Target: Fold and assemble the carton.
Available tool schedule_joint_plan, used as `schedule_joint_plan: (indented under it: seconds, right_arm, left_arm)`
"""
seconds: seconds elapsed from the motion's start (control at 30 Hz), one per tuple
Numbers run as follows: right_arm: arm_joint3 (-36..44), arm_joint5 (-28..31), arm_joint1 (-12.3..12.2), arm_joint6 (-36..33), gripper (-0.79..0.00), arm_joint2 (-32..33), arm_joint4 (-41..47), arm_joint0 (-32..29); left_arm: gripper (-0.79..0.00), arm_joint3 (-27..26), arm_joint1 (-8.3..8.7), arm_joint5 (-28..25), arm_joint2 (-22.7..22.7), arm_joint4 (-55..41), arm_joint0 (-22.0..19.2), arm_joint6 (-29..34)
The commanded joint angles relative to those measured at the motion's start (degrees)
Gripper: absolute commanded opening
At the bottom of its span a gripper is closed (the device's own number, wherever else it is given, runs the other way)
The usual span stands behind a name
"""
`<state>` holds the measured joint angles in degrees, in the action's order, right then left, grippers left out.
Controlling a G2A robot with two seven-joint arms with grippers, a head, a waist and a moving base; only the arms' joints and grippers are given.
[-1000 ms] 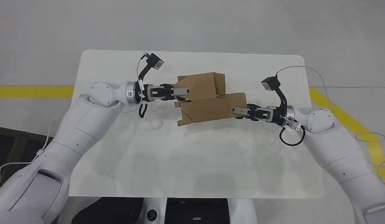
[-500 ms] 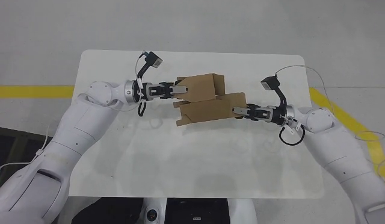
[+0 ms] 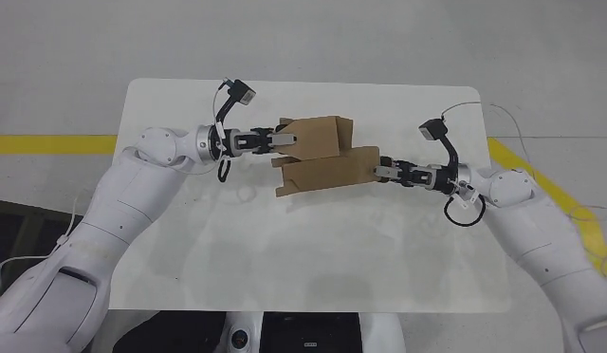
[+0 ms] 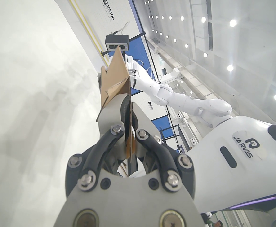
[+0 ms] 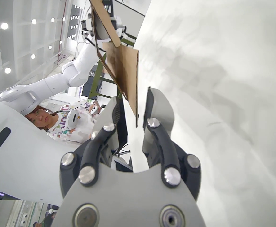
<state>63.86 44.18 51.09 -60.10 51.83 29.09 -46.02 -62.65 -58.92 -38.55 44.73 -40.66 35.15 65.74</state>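
Your right gripper has let go since a second ago and drawn back slightly to the right. Its jaws now stand apart, with the right edge of the carton between them. The carton sits a touch further left, over the far middle of the table. Your left gripper stays clamped on its left flap.

- Worktop: white, matt, rounded corners.
- Floor: pale grey and smooth, seen on three sides of the worktop.
- Floor markings: a yellow stripe meets the worktop at one side. A second yellow stripe slants away at the other side.
- Ceiling: white, ribbed panels.
- Lamps: round, in rows, lit.
- Wall boards: white, perforated, next to blue panels.
- Light: bright and even, with soft shadows on the worktop.
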Motion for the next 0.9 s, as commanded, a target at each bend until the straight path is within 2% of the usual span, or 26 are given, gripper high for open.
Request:
schedule_joint_plan:
  seconds: [0.0,0.17,0.33,0.6,0.87]
  right_arm:
    - [-0.6,0.5,-0.5,0.5,0.0,1.6,-1.4,0.4]
    - [1.6,0.8,-2.1,0.8,0.0,5.4,-3.6,0.9]
    - [6.3,0.5,-2.5,0.5,0.0,6.4,-0.8,0.7]
    - [11.0,-0.7,-1.4,-0.7,0.0,3.2,7.7,1.1]
    - [11.8,-1.6,0.6,-1.6,0.0,-1.3,11.4,1.9]
  left_arm:
    - [-0.785,-0.5,0.09,-0.1,0.0,0.6,0.1,-0.1]
    - [-0.785,-1.1,0.33,-0.4,0.2,1.4,0.3,-0.4]
    - [-0.785,-2.1,0.68,-1.5,-0.5,5.2,0.3,-1.5]
    - [-0.785,-1.5,1.2,-4.3,-2.4,10.7,-0.2,-4.3]
    - [-0.785,-1.0,1.06,-5.8,-4.8,10.3,-0.9,-5.8]
